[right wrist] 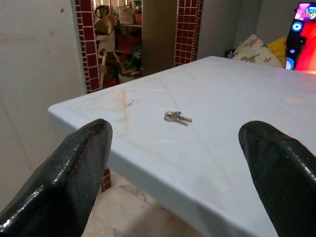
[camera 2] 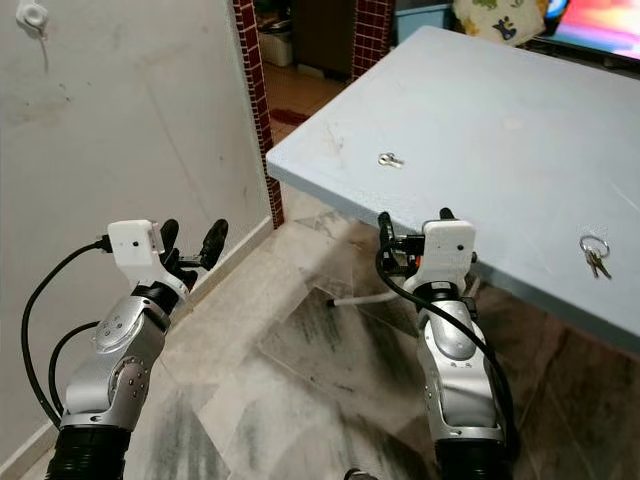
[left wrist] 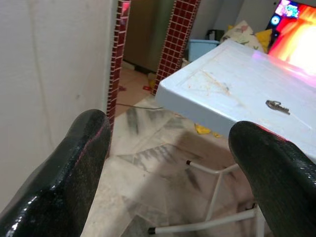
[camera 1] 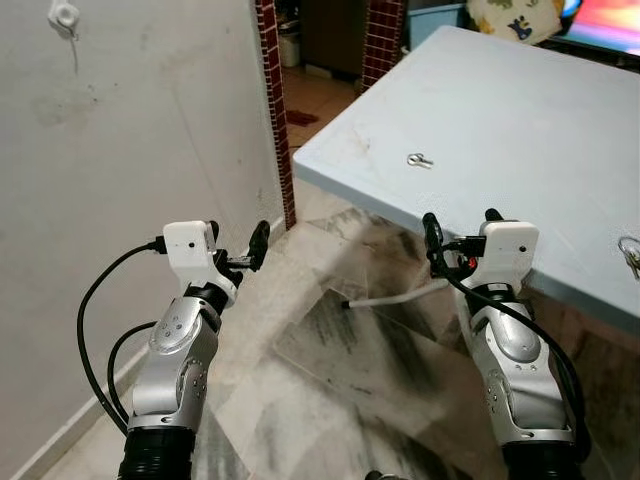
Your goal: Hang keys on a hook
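A small set of silver keys (camera 1: 420, 160) lies on the pale blue table (camera 1: 500, 110), near its left edge. A second key ring (camera 2: 594, 250) lies near the table's front right edge. A white hook (camera 1: 64, 16) is fixed high on the white wall at the left. My left gripper (camera 1: 237, 246) is open, raised over the floor beside the wall. My right gripper (camera 1: 458, 236) is open at the table's front edge, short of the keys (right wrist: 177, 117), with nothing between its fingers (right wrist: 74, 173).
The white wall (camera 1: 140, 150) runs along my left down to the marbled tile floor. Red-tiled pillars (camera 1: 268, 60) frame a doorway behind the table's corner. White table legs (camera 1: 385, 297) cross the floor under the table. A cushion and a bright screen sit at the back right.
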You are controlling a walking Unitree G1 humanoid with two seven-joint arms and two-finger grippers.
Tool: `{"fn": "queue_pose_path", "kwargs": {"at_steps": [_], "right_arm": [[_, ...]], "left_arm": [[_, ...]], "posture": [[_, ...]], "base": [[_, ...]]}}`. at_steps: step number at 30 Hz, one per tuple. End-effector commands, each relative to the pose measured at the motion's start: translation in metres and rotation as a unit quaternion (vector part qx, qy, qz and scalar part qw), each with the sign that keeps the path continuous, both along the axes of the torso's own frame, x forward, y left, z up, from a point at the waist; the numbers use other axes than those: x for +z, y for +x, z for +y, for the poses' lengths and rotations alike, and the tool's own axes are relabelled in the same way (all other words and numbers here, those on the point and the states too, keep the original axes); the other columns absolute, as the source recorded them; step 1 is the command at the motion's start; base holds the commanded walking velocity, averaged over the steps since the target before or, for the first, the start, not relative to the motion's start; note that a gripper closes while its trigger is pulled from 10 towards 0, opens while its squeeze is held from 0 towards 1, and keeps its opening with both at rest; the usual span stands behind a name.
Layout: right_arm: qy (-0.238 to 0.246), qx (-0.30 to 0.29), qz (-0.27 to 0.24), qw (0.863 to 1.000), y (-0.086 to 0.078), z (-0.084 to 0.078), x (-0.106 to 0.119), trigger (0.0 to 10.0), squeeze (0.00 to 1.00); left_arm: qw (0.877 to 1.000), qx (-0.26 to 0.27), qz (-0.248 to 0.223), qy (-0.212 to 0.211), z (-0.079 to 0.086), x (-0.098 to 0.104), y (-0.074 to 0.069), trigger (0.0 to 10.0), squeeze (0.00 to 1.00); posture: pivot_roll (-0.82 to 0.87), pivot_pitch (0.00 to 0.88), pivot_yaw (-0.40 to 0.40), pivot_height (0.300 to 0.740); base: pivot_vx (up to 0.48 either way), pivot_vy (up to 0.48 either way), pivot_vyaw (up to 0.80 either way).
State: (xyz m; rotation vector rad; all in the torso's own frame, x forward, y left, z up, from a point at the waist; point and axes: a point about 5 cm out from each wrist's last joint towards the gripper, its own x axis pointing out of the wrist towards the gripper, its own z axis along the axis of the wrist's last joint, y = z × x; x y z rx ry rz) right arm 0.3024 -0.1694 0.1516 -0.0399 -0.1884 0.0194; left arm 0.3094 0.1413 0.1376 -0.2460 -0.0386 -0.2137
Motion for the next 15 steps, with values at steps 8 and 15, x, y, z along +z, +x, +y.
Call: {"fn": "queue_pose_path", "kwargs": {"at_steps": [8,15], "right_arm": [[0.002,0.013,-0.014,1.000,0.0003,0.0044,0.0077,10.0,0.00],[0.001,0.016,-0.013,1.000,0.0001,0.0052,0.0071,10.0,0.00]], "left_arm": [[1.000,0.000,-0.001,0.004,0.0032,0.0008,-0.0026,10.0,0.00],[1.000,-0.003,0.002,0.004,0.0021,-0.0007,-0.0041,10.0,0.00]], "posture": [[-0.07,0.132,0.053,0.740],[-0.07,0.132,0.051,0.740]], "base": [[0.475,0.000,0.00],[0.442,0.000,0.00]]}}
